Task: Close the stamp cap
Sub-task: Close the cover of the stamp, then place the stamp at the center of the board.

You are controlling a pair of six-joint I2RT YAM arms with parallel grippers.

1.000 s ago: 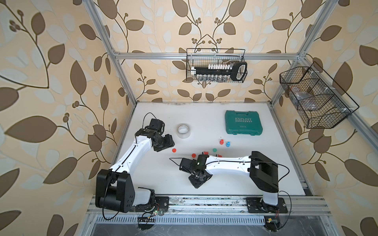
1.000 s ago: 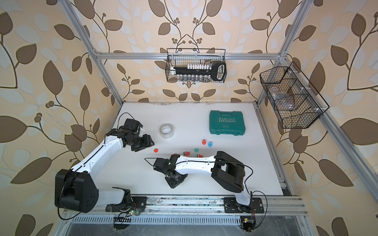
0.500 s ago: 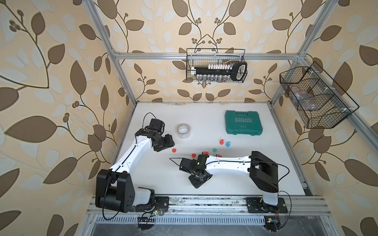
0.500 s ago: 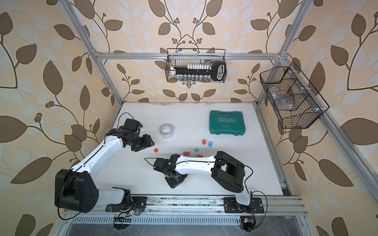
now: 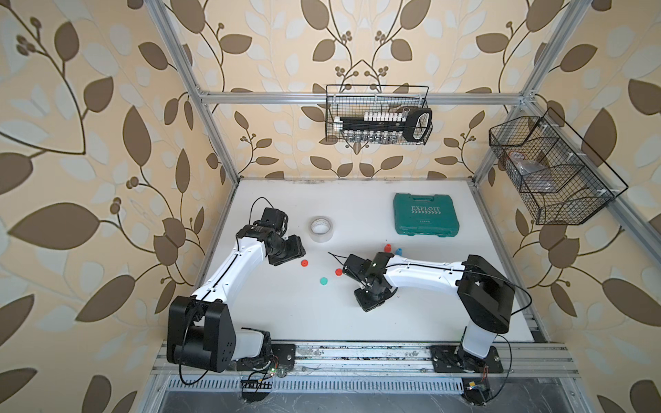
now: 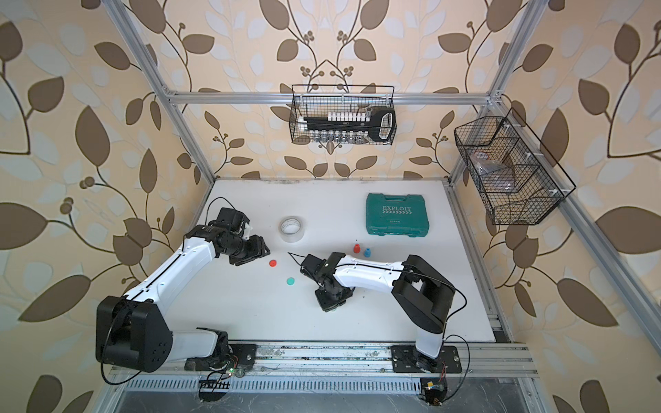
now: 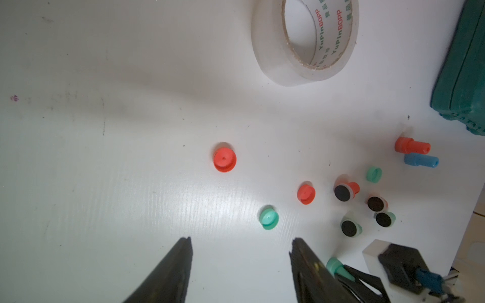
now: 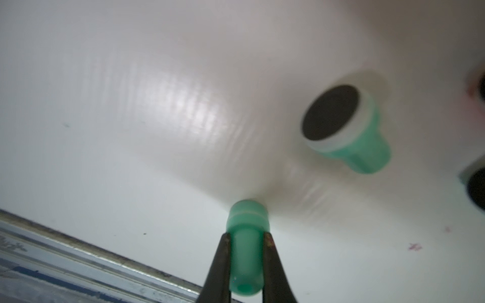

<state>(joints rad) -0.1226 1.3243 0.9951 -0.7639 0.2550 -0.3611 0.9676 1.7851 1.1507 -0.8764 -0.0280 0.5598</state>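
Right jaws: clamped on green stamp, near desk's front edge.
Left jaws: apart, empty, over open desk.

Both top views are bright, evenly lit and sharp, with only faint, soft shadows on the white table. In the left wrist view, glare streaks the table's middle. The right wrist view is soft: the capped green stamp reads clearly, while the uncapped green stamp behind it blurs.
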